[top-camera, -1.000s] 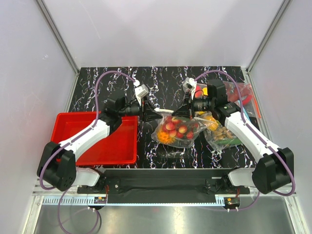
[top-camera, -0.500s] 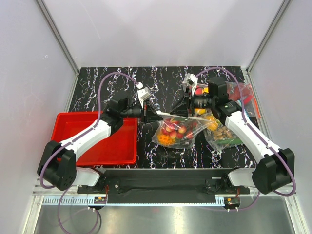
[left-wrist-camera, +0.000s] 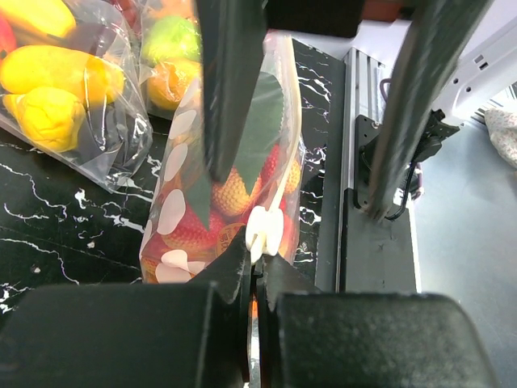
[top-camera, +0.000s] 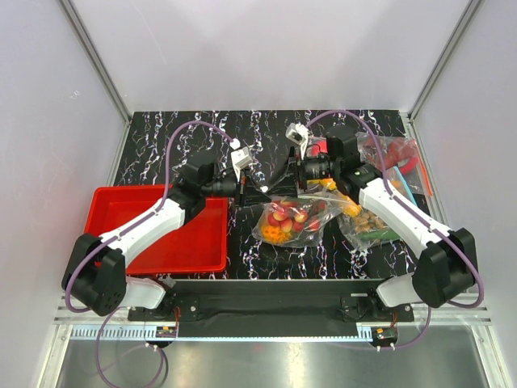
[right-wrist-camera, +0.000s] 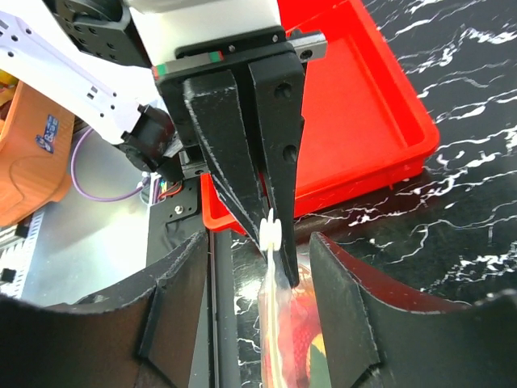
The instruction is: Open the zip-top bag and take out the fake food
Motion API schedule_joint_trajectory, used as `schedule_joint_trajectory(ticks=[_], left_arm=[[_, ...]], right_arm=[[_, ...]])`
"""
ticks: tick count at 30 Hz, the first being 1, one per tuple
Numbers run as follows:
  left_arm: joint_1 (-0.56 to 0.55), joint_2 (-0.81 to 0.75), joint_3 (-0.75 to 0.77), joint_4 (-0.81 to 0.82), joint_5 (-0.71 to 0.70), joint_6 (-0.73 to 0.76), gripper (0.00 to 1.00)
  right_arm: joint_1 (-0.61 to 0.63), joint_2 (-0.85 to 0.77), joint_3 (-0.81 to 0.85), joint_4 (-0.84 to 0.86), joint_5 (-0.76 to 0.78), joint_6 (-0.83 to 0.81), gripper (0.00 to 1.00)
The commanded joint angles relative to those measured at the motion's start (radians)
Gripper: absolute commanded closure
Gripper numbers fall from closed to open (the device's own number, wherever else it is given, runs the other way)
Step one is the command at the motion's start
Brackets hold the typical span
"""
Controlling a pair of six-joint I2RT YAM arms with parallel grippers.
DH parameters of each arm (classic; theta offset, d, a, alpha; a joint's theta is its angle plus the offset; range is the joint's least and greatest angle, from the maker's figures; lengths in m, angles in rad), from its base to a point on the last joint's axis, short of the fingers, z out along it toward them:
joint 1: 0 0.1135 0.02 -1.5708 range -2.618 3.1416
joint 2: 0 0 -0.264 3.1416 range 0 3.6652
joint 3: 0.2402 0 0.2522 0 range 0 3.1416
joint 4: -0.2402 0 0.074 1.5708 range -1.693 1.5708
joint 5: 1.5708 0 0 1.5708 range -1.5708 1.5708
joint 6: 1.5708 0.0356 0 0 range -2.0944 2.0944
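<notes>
The zip-top bag point(top-camera: 292, 222) lies mid-table, clear with white dots, its left end lifted. The fake food point(top-camera: 284, 220), red and orange fruits, shows through the plastic. My left gripper point(top-camera: 257, 191) is shut on the bag's top edge, right beside the white zip slider point(left-wrist-camera: 264, 229). In the left wrist view the left gripper point(left-wrist-camera: 257, 252) pinches the bag point(left-wrist-camera: 212, 194) just under that slider. My right gripper point(right-wrist-camera: 258, 240) is open, its fingers point(right-wrist-camera: 184, 295) standing on either side of the bag's edge point(right-wrist-camera: 279, 323) and the slider point(right-wrist-camera: 271, 234), touching neither.
A red tray point(top-camera: 161, 242) sits at the left under the left arm. Other clear bags of food lie at the right point(top-camera: 367, 222) and back right point(top-camera: 397, 158). A bag of yellow pieces point(left-wrist-camera: 56, 89) lies beside the held bag.
The right gripper has opened, let go of the bag and slid left toward the left gripper. The left gripper has shut on the bag's edge by the slider.
</notes>
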Motion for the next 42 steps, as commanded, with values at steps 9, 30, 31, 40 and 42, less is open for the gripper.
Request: schedule_joint_trajectory(ticks=[9,30,31,40,42], left_arm=[[-0.012,-0.016,0.059,0.009,-0.006,0.032,1.0],[0.009,-0.03,0.059,-0.031,-0.188,0.011,1.0],[0.014,-0.037,0.053,-0.015,-0.193,0.005,1.0],[0.068,-0.082,0.03,-0.011,-0.208,-0.008,1.0],[0.075,-0.086,0.03,-0.012,-0.217,-0.012,1.0]], right_arm=[[0.046,0.033,0.059,0.021,-0.005,0.003,0.46],[0.053,0.015,0.065,-0.112,0.087,-0.092,0.97],[0.054,0.009,0.062,-0.114,0.092,-0.094,0.98],[0.053,-0.013,0.051,-0.152,0.138,-0.118,0.98],[0.051,-0.02,0.055,-0.168,0.153,-0.128,0.99]])
